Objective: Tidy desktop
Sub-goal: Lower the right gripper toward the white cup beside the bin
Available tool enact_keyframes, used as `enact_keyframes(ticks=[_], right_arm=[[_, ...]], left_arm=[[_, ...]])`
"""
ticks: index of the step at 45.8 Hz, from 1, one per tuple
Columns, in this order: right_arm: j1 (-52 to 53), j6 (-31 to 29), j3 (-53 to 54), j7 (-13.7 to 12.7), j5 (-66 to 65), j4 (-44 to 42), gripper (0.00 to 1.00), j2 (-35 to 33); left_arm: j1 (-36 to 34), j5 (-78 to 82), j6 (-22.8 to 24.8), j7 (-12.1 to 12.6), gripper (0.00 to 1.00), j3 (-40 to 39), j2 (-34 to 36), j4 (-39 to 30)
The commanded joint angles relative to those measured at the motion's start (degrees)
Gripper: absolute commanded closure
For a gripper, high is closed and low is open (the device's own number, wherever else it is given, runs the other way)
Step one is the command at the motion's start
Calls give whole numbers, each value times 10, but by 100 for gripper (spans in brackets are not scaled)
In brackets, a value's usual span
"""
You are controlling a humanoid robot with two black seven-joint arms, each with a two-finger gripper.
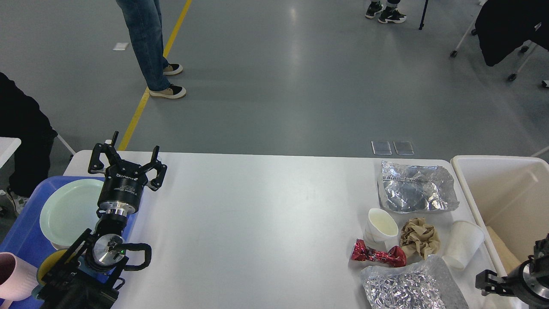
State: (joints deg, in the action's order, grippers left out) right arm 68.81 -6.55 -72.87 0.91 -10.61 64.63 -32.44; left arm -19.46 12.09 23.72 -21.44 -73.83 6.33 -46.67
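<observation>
In the head view, the white desktop [257,223] is stretching across the lower half of the picture, with grey floor beyond its far edge.

The left gripper [127,161] is hovering over the desktop's left end, just beside the blue plastic tray [21,240]. Its two black fingers [98,158] are standing well apart, and nothing is lying between them or touching them. The tray is holding a pale green plate [68,210]; a pink cup [13,279] and a yellow item [48,264] are showing at its near end, partly hidden by the arm.

The right gripper [489,284] is poking in at the bottom right corner, over the seam between the desktop and the cream-coloured bin [502,189]. It is dark and mostly cut off by the picture's edge, so whether its fingers are apart or together cannot be told, nor whether it is touching anything.

Litter is sitting clustered on the desktop's right end: a flattened silver foil bag [416,188] at the far side, a tipped white paper cup [381,225], a crumpled brown paper napkin [420,237], a second white cup [464,244] lying near the bin, a red foil wrapper [377,255], and a crinkled silver foil bag [409,287] at the near edge. The right gripper is hanging just beside that last bag and the second cup.
</observation>
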Motion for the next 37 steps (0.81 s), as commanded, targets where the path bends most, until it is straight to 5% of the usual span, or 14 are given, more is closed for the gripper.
enact_keyframes(ticks=[1, 24, 31, 37], right_arm=[[-22, 15, 0, 0, 19, -13, 6, 2], [-82, 21, 55, 0, 28, -53, 8, 28], [-86, 25, 72, 0, 38, -57, 20, 28], [-85, 25, 73, 0, 55, -57, 53, 27]], left_arm=[[-1, 0, -1, 0, 4, 0, 0, 0], [0, 0, -1, 0, 4, 0, 0, 0], [-1, 0, 0, -1, 4, 0, 0, 0], [0, 0, 0, 0, 4, 0, 0, 0]])
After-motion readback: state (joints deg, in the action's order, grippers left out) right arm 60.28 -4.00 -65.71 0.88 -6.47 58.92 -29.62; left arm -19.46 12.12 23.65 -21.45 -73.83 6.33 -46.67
